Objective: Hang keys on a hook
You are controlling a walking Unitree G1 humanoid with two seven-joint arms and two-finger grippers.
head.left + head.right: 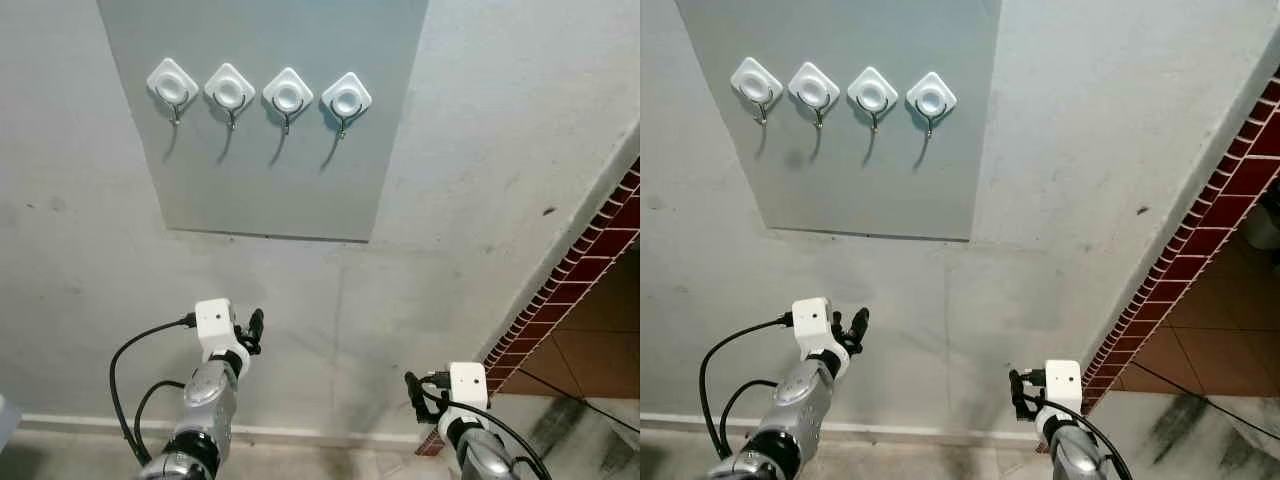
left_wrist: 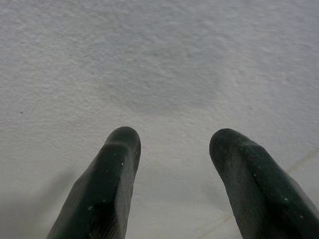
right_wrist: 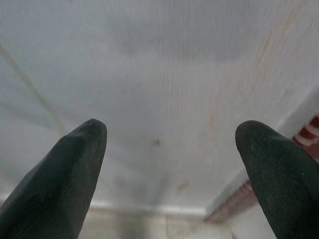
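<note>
I see the row of four white diamond-shaped wall hooks (image 1: pixel 258 97) on the grey panel (image 1: pixel 270 180) well above my left gripper (image 1: pixel 252 331), the nearer one, while both it and my right gripper (image 3: pixel 172 149) are spread and empty, no keys visible.

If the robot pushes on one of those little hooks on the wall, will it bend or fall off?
Probably not bend: each hook looks like stiff metal wire. It sits on a small white pad on the grey panel, likely stuck on, so a hard push might peel it off. A gentle load should hold.
</note>
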